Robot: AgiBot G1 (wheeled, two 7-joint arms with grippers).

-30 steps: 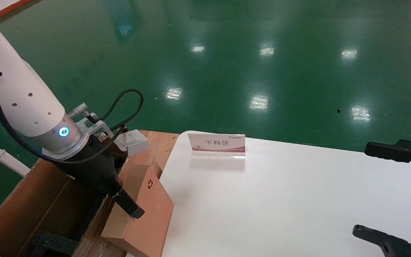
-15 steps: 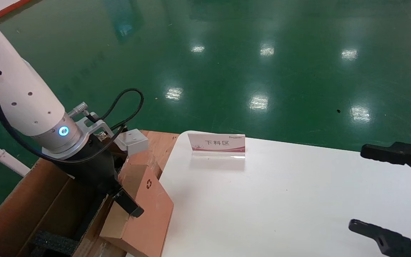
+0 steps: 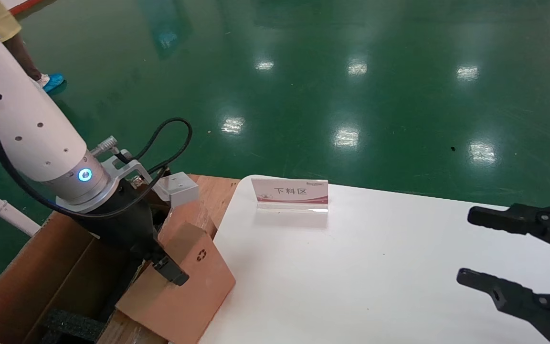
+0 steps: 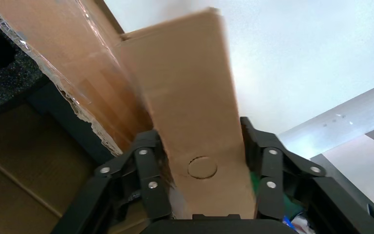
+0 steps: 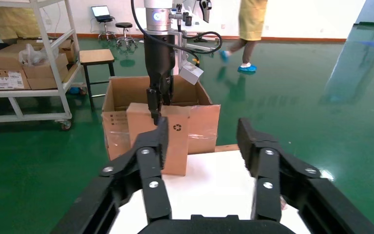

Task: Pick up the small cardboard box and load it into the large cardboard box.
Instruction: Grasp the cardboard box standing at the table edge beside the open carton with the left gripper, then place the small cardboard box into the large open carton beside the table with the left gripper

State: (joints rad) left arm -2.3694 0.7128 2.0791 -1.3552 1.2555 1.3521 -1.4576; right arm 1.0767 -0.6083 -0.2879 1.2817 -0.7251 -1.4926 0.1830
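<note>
My left gripper (image 3: 167,272) is closing on the small cardboard box (image 3: 184,291), a flat brown box with a black recycling symbol. It is tilted over the near flap of the large cardboard box (image 3: 60,272), at the table's left edge. In the left wrist view the small box (image 4: 190,112) sits between my fingers (image 4: 148,170), beside the taped flap (image 4: 68,63) and black foam (image 4: 5,78). My right gripper (image 3: 466,248) is open and empty over the table's right side. The right wrist view shows the small box (image 5: 177,141) in front of the large carton (image 5: 202,122).
A white table (image 3: 351,277) holds a small sign stand (image 3: 289,193) at its far edge. Black foam (image 3: 69,325) lies in the carton. A green floor surrounds it. A shelf cart (image 5: 24,63), a stool (image 5: 97,58) and a person (image 5: 251,29) stand beyond.
The small box has turned a little as my left gripper closes on it. My right gripper has begun to close over the table.
</note>
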